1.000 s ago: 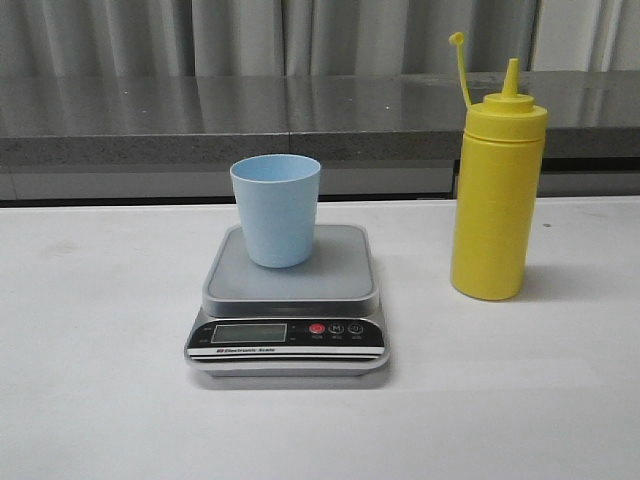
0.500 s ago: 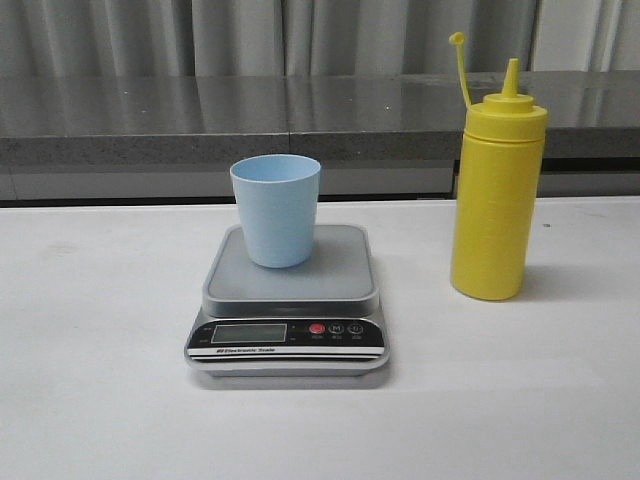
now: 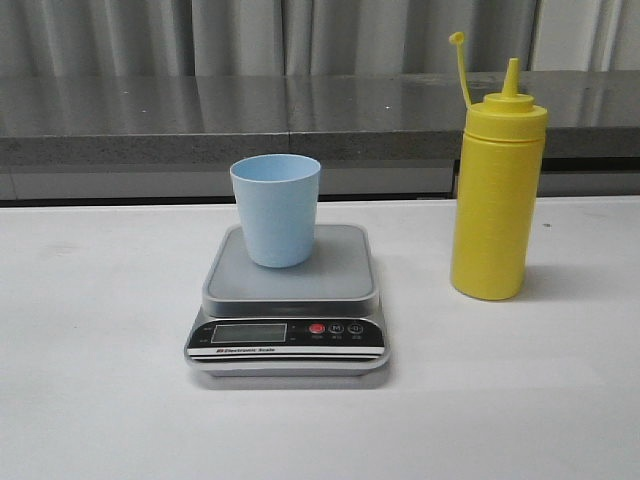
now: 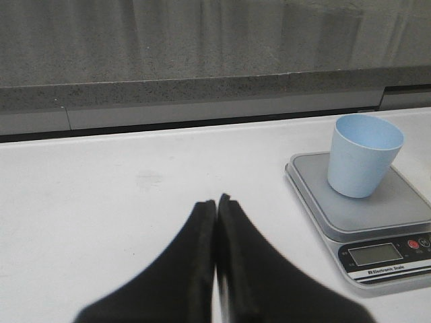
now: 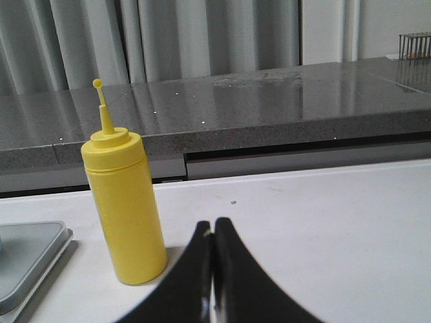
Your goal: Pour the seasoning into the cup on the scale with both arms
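The pale blue cup (image 3: 276,208) stands upright on the platform of the silver-grey scale (image 3: 290,290) in the middle of the white table. To its right the tall yellow seasoning bottle (image 3: 497,200) stands upright, cap strap sticking up. Neither arm shows in the front view. In the left wrist view my left gripper (image 4: 216,202) is shut and empty, over bare table, with the cup (image 4: 362,155) and scale (image 4: 377,215) off to one side. In the right wrist view my right gripper (image 5: 213,225) is shut and empty, close beside the seasoning bottle (image 5: 126,202), apart from it.
A grey stone counter (image 3: 250,120) with curtains behind it runs along the far edge of the table. The scale's black front panel carries an LCD and a red button (image 3: 317,328). White tabletop (image 3: 90,350) lies on both sides of the scale.
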You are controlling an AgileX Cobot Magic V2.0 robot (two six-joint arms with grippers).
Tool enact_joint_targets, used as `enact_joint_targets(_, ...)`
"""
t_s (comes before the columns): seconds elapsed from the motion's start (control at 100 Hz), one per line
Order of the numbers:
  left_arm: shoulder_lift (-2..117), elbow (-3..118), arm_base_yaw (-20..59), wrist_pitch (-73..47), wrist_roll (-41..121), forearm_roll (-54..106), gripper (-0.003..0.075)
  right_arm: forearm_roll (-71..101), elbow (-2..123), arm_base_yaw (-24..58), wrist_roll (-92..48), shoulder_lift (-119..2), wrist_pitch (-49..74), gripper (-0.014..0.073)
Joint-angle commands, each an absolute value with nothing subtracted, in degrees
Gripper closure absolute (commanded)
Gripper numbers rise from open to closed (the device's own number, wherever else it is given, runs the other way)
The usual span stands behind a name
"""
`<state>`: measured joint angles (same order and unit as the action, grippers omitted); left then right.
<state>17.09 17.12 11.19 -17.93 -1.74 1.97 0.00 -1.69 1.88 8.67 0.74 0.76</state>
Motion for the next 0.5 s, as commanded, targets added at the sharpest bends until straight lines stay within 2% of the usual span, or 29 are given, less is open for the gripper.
enact_joint_targets(0.0,17.45,18.7,11.1,-13.26,-2.34,2.06,0.0741,0.6,-0.45,1.7,8.61,1.58,-2.4,0.0662)
enact_joint_targets(0.21,17.45,18.7,11.1,-13.26,-2.34,2.06,0.0741,0.42,4.67,1.74,8.55,-0.76,6.0,0.066)
enact_joint_targets(0.31,17.45,18.7,11.1,-13.26,-2.34,2.06,0.0741,0.42,8.07,1.74,8.55,-6.49,9.72,0.066)
enact_joint_targets(0.49,17.45,18.7,11.1,-13.26,-2.34,2.06,0.0741,0.5,12.71,1.77,8.55,-18.94,7.39,0.066)
